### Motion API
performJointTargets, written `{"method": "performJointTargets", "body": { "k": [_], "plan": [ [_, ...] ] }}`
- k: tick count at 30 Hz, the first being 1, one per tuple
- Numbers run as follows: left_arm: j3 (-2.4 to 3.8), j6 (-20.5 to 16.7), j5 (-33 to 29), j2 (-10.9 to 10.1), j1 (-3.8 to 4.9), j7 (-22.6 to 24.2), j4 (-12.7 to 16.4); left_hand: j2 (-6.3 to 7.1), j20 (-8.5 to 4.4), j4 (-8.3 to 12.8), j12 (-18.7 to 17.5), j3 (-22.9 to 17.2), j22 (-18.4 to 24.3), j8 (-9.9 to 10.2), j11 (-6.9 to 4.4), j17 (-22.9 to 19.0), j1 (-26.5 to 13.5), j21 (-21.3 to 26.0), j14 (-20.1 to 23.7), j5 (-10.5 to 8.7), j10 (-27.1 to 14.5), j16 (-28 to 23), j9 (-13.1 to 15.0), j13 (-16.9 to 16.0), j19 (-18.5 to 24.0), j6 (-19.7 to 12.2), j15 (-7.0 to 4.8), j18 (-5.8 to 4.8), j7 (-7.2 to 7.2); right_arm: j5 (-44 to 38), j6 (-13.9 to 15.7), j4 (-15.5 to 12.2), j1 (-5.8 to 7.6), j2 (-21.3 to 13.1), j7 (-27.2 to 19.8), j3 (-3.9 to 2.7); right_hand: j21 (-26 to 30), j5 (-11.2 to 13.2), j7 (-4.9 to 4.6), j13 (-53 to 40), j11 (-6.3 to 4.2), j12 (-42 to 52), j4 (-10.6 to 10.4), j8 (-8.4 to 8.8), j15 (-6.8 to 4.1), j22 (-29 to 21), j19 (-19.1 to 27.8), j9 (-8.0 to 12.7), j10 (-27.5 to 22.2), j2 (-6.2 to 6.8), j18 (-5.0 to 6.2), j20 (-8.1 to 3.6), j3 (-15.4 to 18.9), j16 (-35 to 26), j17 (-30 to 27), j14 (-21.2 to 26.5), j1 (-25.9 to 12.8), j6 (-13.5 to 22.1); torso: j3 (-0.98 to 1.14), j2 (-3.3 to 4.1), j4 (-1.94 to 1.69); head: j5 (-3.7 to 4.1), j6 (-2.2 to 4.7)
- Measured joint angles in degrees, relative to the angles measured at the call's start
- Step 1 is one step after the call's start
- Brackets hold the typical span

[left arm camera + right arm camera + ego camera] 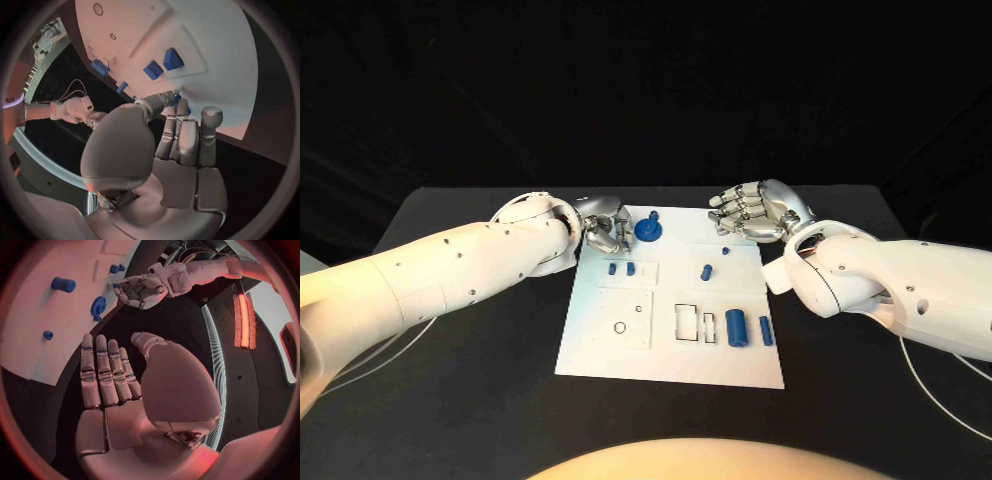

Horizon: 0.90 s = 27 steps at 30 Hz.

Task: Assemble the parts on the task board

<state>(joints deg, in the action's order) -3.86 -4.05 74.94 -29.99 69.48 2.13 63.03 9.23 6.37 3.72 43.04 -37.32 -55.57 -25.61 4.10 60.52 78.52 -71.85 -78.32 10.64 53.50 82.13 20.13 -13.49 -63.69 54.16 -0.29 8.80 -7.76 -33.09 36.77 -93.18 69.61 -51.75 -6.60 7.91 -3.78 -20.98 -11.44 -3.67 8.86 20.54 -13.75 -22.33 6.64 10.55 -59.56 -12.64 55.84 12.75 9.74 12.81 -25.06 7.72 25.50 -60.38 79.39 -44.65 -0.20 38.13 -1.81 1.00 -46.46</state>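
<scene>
**Two hands at the far edge of the board**

A flat white rectangular task board [678,345] is lying on the black bench [473,400], carrying small blue plastic parts [734,326]. The silver left hand [602,226] is curling its fingers beside a blue round knobbed part [648,229]; whether it grips it is unclear. The silver right hand [757,210] is hovering with fingers apart, holding nothing.

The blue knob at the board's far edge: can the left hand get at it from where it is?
Probably yes. The left hand sits right beside the blue knob on the task board, with nothing between them.
</scene>
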Motion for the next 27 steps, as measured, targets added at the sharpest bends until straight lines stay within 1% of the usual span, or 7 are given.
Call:
{"method": "performJointTargets", "body": {
  "k": [9, 13, 14, 15, 18, 27],
  "plan": [
    [-0.14, 0.9, -0.1, 0.1, -0.04, 0.0, 0.2, 0.08, 0.0, 0.0, 0.0, 0.0, 0.0, 0.0, 0.0, -0.1, -0.1, 0.0, 0.0, -0.01, 0.0, 0.0, 0.0, 0.0, 0.0, 0.0, 0.0, 0.0, 0.01, 0.0, 0.0, 0.0, 0.0, 0.0, 0.0, 0.0, 0.0, 0.0, 0.0, 0.0, 0.0, 0.0, 0.0, 0.0, 0.0, 0.0, 0.0, 0.0, 0.0, 0.0, 0.0, 0.0, 0.0, 0.0, 0.0, 0.0, 0.0, 0.0, -0.03, 0.01, 0.01, -0.02, 0.05],
    [-0.16, 1.1, -0.1, 0.2, -0.06, 0.0, 0.2, 0.15, -0.21, 0.0, 0.0, 0.0, 0.0, 0.0, 0.0, -0.1, -0.1, 0.0, 0.0, -0.01, 0.0, 0.0, 0.0, 0.0, -0.2, 0.0, 0.0, 0.0, 0.01, 0.0, 0.0, 0.0, 0.0, 0.1, 0.0, 0.0, 0.0, 0.0, 0.0, 0.0, 0.0, 0.0, 0.0, 0.0, 0.0, 0.0, 0.0, 0.0, 0.0, 0.0, 0.0, 0.0, 0.0, 0.0, 0.0, 0.0, 0.0, 0.0, -0.04, 0.02, 0.0, 0.01, 0.08],
    [-0.16, 1.1, -0.1, 0.3, -0.07, 0.0, 0.1, 0.16, -0.21, 0.0, 0.0, 0.0, 0.0, 0.0, 0.0, -0.1, -0.2, 0.0, 0.0, -0.01, 0.0, 0.0, 0.0, 0.0, -0.2, 0.0, 0.0, 0.0, 0.01, 0.0, 0.0, 0.0, 0.0, 0.1, 0.0, 0.0, 0.0, 0.0, 0.0, 0.0, 0.0, 0.0, 0.0, 0.0, 0.0, 0.0, 0.0, 0.0, 0.0, 0.0, 0.0, 0.0, 0.0, 0.0, 0.0, 0.0, 0.0, 0.0, -0.05, 0.02, 0.0, 0.01, 0.08],
    [-0.16, 1.1, -0.1, 0.4, -0.07, 0.0, 0.0, 0.23, -0.21, 0.0, 0.0, 0.0, 0.0, 0.0, -0.27, -0.1, -0.2, 0.0, 0.0, -0.02, 0.3, 0.0, 0.0, 0.0, -0.2, 0.0, 0.0, 0.0, 0.02, 0.0, 0.0, 0.0, 0.0, 0.1, 0.0, 0.0, 0.0, 0.0, 0.0, 0.0, 0.0, 0.0, 0.0, 0.0, 0.0, 0.0, 0.0, 0.0, 0.0, 0.0, 0.0, 0.0, 0.0, 0.0, 0.0, 0.0, 0.0, 0.0, -0.05, 0.03, 0.01, 0.01, 0.08],
    [-0.16, 1.1, -0.2, 0.7, -0.07, 0.0, -0.6, 0.33, -0.21, 0.0, 0.0, 0.0, 0.0, 0.0, -0.59, -0.3, -0.3, 0.0, 0.0, -0.03, 0.6, 0.0, 0.0, 0.0, -0.2, 0.0, 0.0, 0.0, 0.0, 0.0, 0.0, 0.1, 0.0, 0.1, 0.0, 0.0, 0.0, 0.0, 0.0, 0.0, 0.0, 0.0, 0.0, 0.0, 0.0, 0.0, 0.0, 0.0, 0.0, 0.0, 0.0, 0.0, 0.0, 0.0, 0.0, 0.0, 0.0, 0.0, -0.04, 0.03, 0.02, 0.01, 0.09],
    [-0.19, 1.3, -0.5, 1.4, -0.08, 0.2, -1.8, 0.32, -0.21, 0.0, 0.1, 0.0, 0.3, 0.3, -0.51, -0.4, -0.3, 0.0, 0.0, -0.04, 0.7, 0.0, -0.1, 0.0, -0.2, 0.1, 0.0, 0.0, -0.12, 0.0, 0.0, 0.1, 0.0, 0.1, 0.0, 0.0, 0.0, 0.0, 0.0, 0.0, 0.0, 0.0, 0.0, 0.0, 0.0, 0.0, 0.0, 0.0, 0.0, 0.0, 0.0, 0.0, 0.0, 0.0, 0.0, 0.0, 0.0, 0.0, -0.04, 0.07, 0.07, 0.11, -0.01]
  ]
}}
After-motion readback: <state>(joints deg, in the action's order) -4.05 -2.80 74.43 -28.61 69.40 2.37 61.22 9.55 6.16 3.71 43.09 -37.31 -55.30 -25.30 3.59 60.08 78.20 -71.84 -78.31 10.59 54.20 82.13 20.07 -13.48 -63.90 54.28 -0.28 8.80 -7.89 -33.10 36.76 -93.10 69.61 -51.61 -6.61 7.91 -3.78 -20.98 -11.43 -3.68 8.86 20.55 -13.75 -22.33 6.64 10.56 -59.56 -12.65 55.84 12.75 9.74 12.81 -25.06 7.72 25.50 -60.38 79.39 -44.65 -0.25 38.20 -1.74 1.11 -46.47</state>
